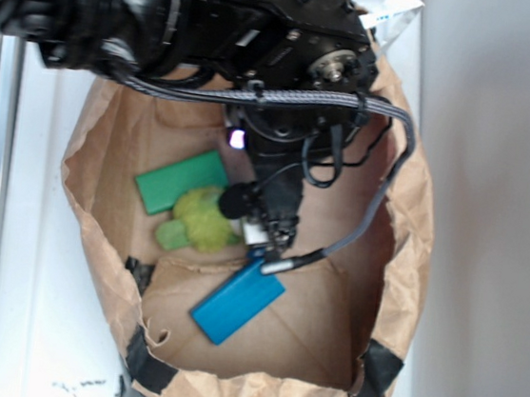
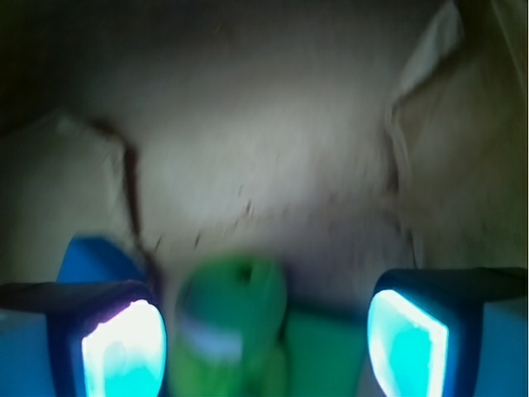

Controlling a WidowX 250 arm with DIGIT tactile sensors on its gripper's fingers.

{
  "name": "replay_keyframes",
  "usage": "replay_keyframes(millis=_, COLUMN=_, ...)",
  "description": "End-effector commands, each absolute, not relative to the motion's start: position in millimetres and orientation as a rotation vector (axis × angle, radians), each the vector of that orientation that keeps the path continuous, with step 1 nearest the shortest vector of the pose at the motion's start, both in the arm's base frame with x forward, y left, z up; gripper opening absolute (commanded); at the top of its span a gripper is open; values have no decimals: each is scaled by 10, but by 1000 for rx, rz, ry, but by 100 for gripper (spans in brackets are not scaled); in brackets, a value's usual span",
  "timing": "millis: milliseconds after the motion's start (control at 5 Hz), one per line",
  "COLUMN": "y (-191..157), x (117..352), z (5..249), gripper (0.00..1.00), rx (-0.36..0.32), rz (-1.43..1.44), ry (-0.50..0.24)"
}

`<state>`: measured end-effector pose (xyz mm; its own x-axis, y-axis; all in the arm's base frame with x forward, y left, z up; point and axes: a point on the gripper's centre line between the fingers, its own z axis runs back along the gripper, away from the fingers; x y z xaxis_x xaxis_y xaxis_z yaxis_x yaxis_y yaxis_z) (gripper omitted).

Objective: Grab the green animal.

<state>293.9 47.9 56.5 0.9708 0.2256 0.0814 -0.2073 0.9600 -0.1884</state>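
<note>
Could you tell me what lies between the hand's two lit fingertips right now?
In the wrist view, the fuzzy green plush frog sits between the fingertips of the open hand, nearer the left one.

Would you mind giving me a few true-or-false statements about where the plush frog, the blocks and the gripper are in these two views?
1. The green animal lies inside the brown paper bag. True.
2. The blue block is stacked on top of the green block. False: they lie apart on the bag floor, with the plush between them.
3. In the wrist view the gripper is open, with the plush between its fingers. True.
4. The green block lies outside the bag. False: it is inside, beside the plush.
5. The gripper has lifted the plush clear of the bag. False: the plush rests on the bag floor.
</note>
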Motion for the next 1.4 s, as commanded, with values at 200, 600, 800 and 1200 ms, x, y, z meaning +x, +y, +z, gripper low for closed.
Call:
replay_keyframes(millis=200, y=342, x=2793, z=557, gripper=100, rx=-149, rz=139, ry=-198)
replay_keyframes(millis=600, y=334, x=2625, z=714, gripper=100, rx=-146, rz=128, ry=-173)
replay_keyframes(millis=800, y=289, x=2497, z=862, gripper=100, rx=-176, rz=117, ry=-155)
replay_keyframes(millis=1200, y=167, x=2393, z=793, gripper=100, rx=-149, rz=101, ry=-164)
